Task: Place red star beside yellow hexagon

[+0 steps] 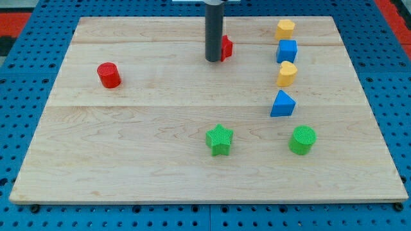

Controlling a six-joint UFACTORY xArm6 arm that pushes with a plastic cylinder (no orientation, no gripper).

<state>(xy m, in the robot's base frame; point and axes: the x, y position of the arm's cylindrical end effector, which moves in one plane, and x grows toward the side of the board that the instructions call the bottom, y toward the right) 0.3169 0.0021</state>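
Note:
The red star (226, 47) lies near the view's top centre, mostly hidden behind my rod. My tip (212, 60) rests on the board touching the star's left side. A yellow block (286, 28), likely the hexagon, sits at the view's top right, well to the right of the star. A second yellow block (287, 74) lies lower in the same column; its shape is hard to make out.
A blue cube (287, 50) sits between the two yellow blocks. A blue triangle (282, 104) lies below them. A green cylinder (302, 140) and a green star (219, 140) lie toward the bottom. A red cylinder (109, 75) is at the left.

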